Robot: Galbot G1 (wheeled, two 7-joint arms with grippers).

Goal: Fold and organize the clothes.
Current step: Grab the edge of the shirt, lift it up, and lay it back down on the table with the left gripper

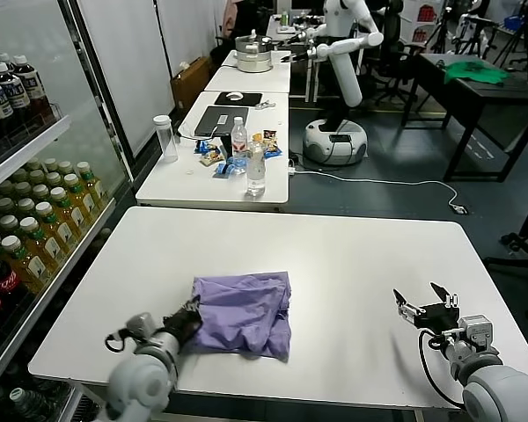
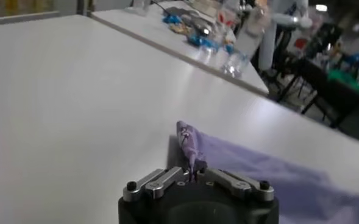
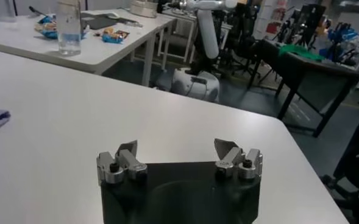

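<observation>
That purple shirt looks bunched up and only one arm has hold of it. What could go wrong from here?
The left tool is shut on only a small pinch of the purple T-shirt at its edge, so the cloth may slip out when pulled. The shirt is crumpled, so pulling may drag the heap rather than spread it. The right tool waits open, apart from the shirt.

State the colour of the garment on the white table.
The T-shirt is plain light purple, lavender, with no print showing; the head view shows it best.

table [image 1: 352,264]: bare around T-shirt [image 1: 246,312] | obstacle: T-shirt only
</observation>
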